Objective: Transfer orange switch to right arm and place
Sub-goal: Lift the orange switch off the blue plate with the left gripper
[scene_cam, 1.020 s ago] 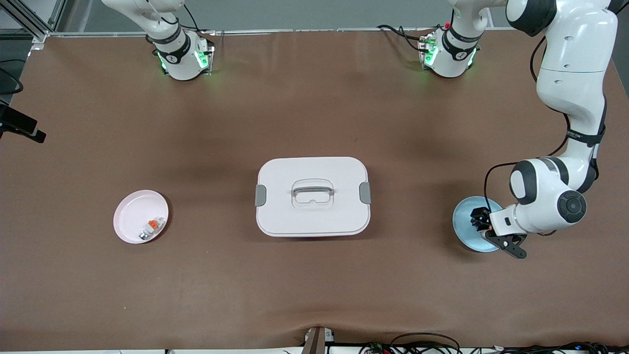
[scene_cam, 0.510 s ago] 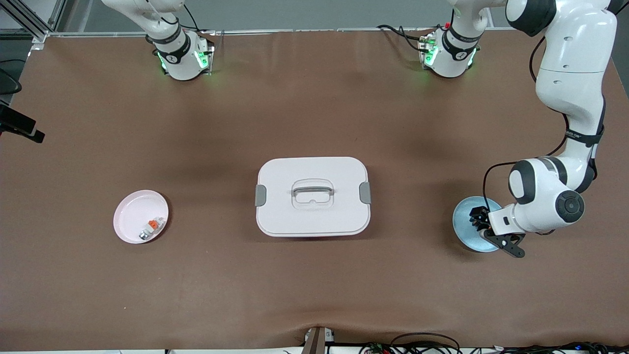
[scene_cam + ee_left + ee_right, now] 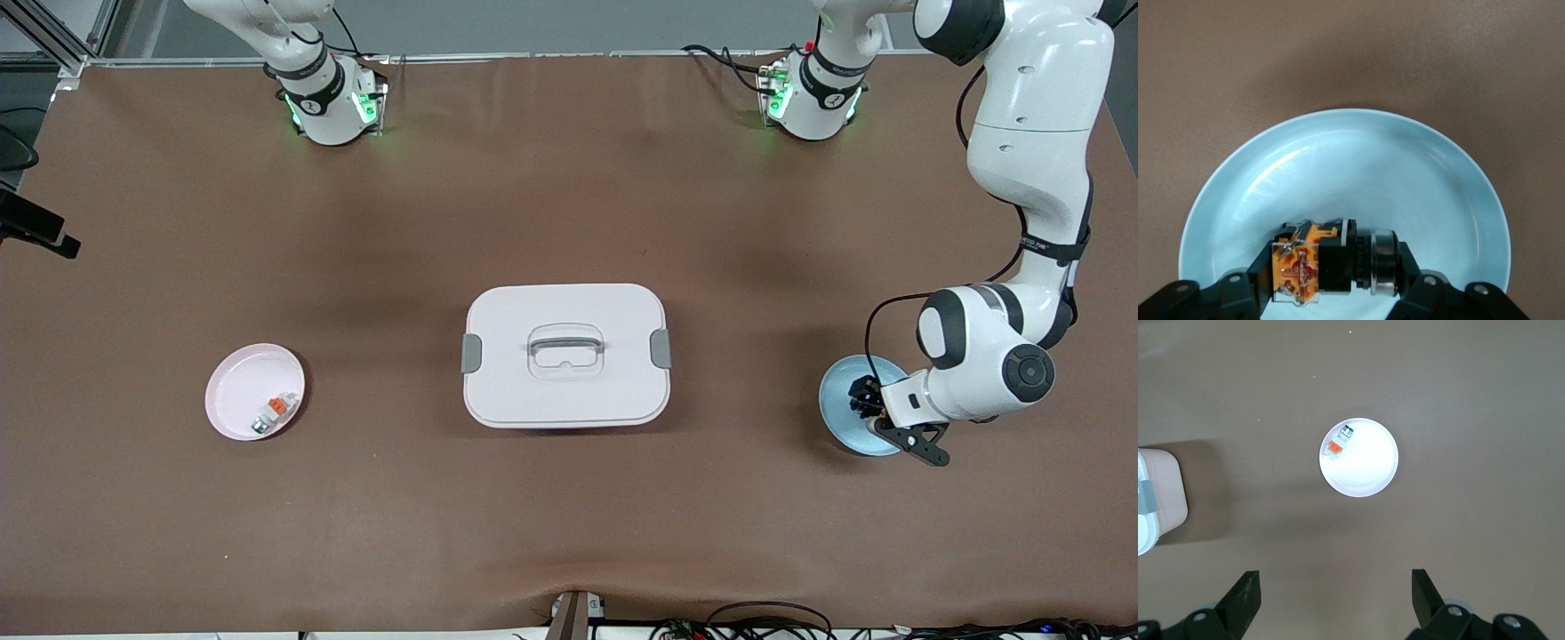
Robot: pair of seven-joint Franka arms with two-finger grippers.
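The left gripper (image 3: 1331, 283) is down in the light blue plate (image 3: 840, 391) at the left arm's end of the table, fingers (image 3: 1251, 283) pinched on the orange switch (image 3: 1331, 263). From the left wrist camera the switch lies sideways between the fingers, just above or touching the plate's floor, hard to say which. It's a black body with an orange end showing bits of metal and a silvery ring at the other end. In the front view the gripper (image 3: 864, 397) sits near the middle of the plate, and the switch is too small and too dark to pick out there.

The right arm waits, raised. Its base (image 3: 329, 102) is at the top of the front view, and its gripper (image 3: 1335, 597) hangs with fingers spread wide over bare brown table mat (image 3: 569, 204), looking down at the pink plate (image 3: 233, 391). That plate holds a white-and-silver part with an orange tab (image 3: 271, 414), lying at roughly 4 o'clock near the rim in the front view.

A white lidded box (image 3: 565, 355) with grey side latches and a top handle sits mid-table between the two plates, well apart from both.
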